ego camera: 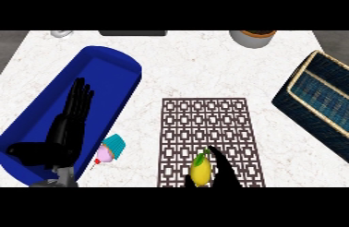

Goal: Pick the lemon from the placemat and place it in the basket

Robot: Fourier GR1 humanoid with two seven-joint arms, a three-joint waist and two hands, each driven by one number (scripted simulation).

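The yellow lemon [200,172] lies near the front edge of the brown lattice placemat [204,124]. My right hand [222,171] comes in from the lower edge. A finger runs up the lemon's right side and the thumb shows at its lower left, so the lemon sits pinched between them. Most of that hand is out of view. The dark woven basket [317,99] stands at the right edge of the counter, well away from the lemon. My left hand [68,124] rests open, fingers up, over the blue tub at the left.
A long blue tub [109,69] takes up the left side. A small cupcake [109,150] with a teal wrapper lies between tub and placemat. A grey pot [252,37] stands at the back, with a dark object [133,32] at the back edge.
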